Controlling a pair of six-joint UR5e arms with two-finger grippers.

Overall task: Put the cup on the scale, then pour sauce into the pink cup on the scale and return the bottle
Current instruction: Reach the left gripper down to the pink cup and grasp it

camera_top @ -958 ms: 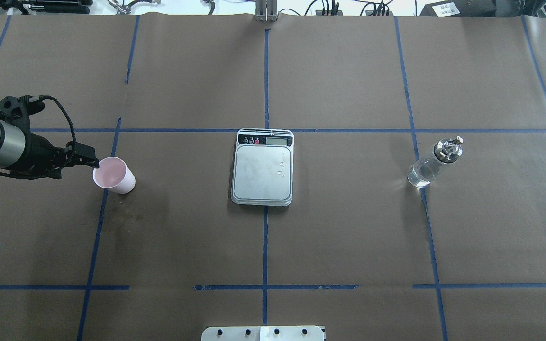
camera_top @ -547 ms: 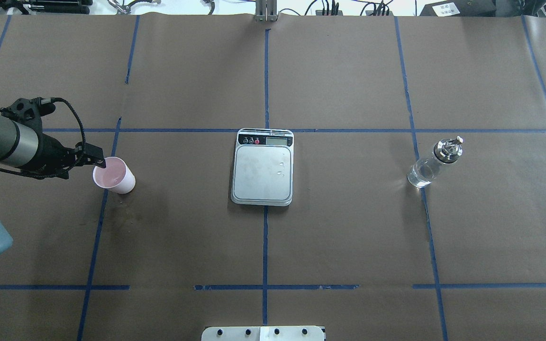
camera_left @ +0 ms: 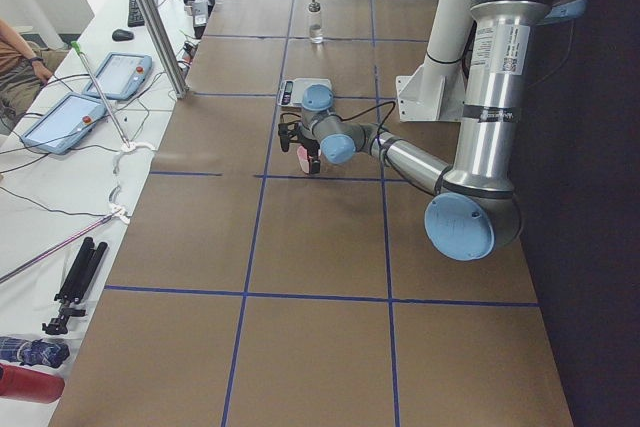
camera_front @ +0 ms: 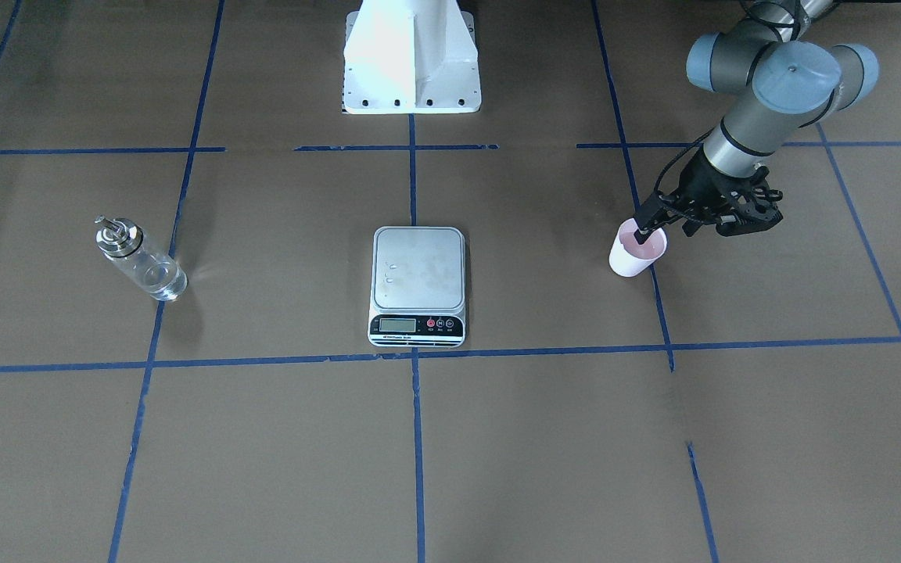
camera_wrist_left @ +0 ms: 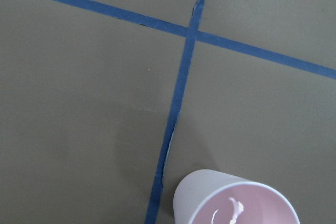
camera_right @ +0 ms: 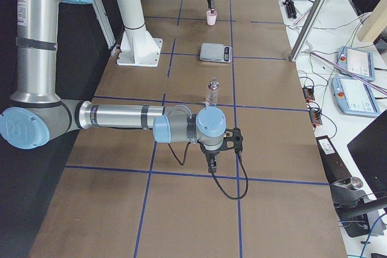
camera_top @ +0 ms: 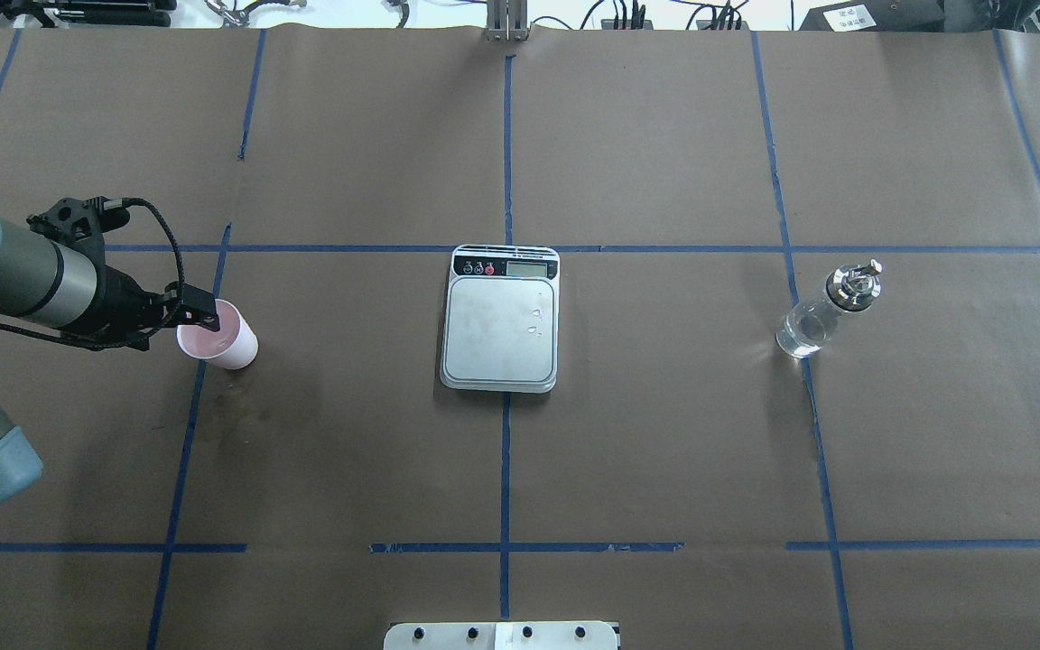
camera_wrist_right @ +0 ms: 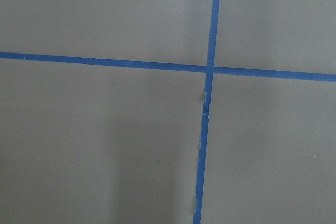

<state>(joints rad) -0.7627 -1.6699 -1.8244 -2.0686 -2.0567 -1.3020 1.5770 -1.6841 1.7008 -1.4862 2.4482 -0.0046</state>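
As seen from overhead, with 12 o'clock pointing away from the robot, the left gripper [camera_top: 207, 317] hung at the 9 o'clock edge of the cup [camera_top: 229, 341], its tip over the rim. From the front, one dark finger [camera_front: 640, 233] dipped inside the pink mouth, but whether the jaws were pinched on the wall or merely straddling it could not be told. The wrist camera on that arm caught only the cup's rim and pink inside at the bottom of its frame, with no fingers in sight.

The cup stood upright on the brown paper-covered table [camera_top: 664, 451], just beside a blue tape line [camera_top: 184, 433] and well apart from the scale [camera_top: 500, 327], which lay at its 3 o'clock in the middle of the table. The scale's steel platform carried nothing but a few droplets [camera_top: 535, 318]; its black panel faced 12 o'clock.

Farther along at 3 o'clock of the scale, well apart from it, the bottle [camera_top: 811, 318] stood upright on another tape line, silver cap on, the sauce [camera_top: 798, 334] inside barely distinguishable from the glass.

The right gripper [camera_right: 211, 162] showed only in the right side view, hanging above bare table nearer that camera than the bottle; whether its jaws were apart or together could not be told.
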